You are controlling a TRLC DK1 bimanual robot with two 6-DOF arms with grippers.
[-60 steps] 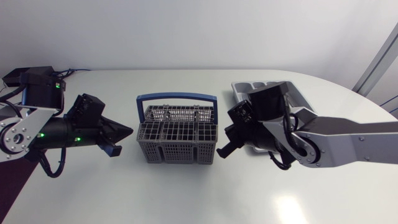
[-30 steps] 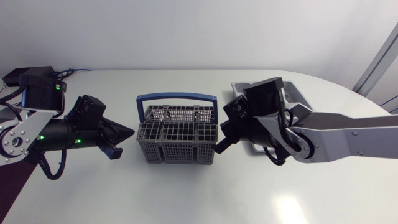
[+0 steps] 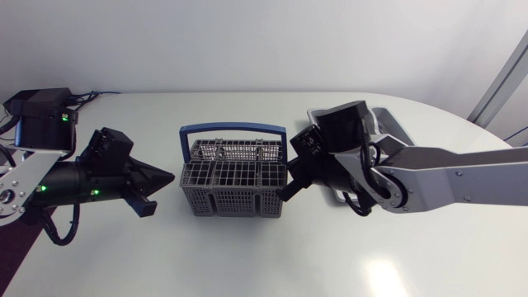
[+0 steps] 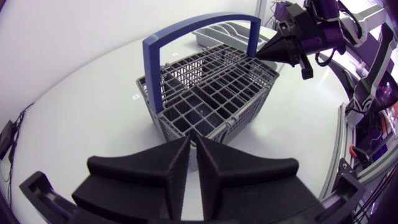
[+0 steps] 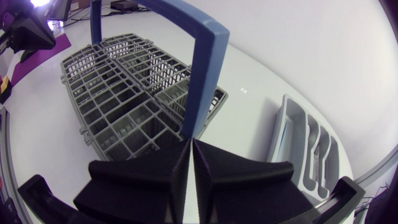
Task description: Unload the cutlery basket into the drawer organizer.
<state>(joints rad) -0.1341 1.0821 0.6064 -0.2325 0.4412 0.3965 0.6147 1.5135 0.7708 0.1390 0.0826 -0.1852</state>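
Grey lattice cutlery basket (image 3: 233,177) mid-table, both pincers pressed together and empty.
You're dealing with a light, stiff plastic basket — open grid walls, square cells, no cutlery showing in them. A smooth blue hoop handle (image 3: 233,129) spans it end to end; that's likely your firmest hold, since the thin grid rim may flex. The left gripper (image 3: 169,176) sits just beside one end of the basket and the right gripper (image 3: 286,191) is at the other, by the handle's foot. The drawer organizer (image 3: 392,124) — a smooth moulded grey tray — lies beyond that end.
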